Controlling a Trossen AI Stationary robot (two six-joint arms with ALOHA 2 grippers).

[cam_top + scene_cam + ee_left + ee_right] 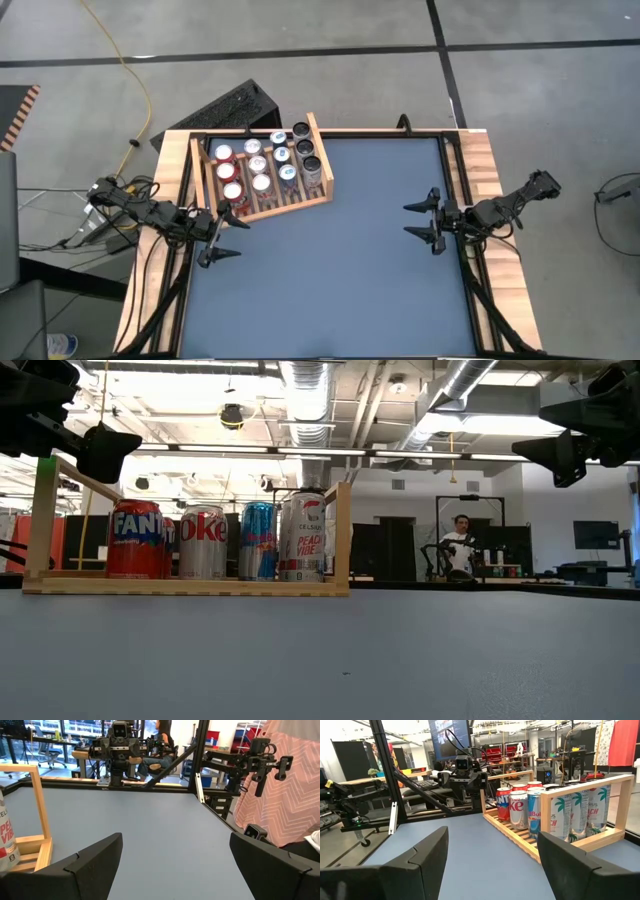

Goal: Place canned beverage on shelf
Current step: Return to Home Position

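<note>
The light-wood slatted shelf [262, 170] rests flat on the blue table top at the far left, holding several upright cans [258, 163]; its cans also show in the low view [203, 542] and the right wrist view [520, 806]. My left gripper [222, 232] hovers open and empty just near of the shelf's near left corner. My right gripper [427, 220] hovers open and empty at the table's right side, pointing toward the shelf. No gripper holds a can.
A black ridged box [225, 108] lies on the floor behind the shelf. The table has a wooden border [490, 170] and a black frame rail. A person [461, 546] sits far off in the room. The blue table top [340, 260] stretches between the grippers.
</note>
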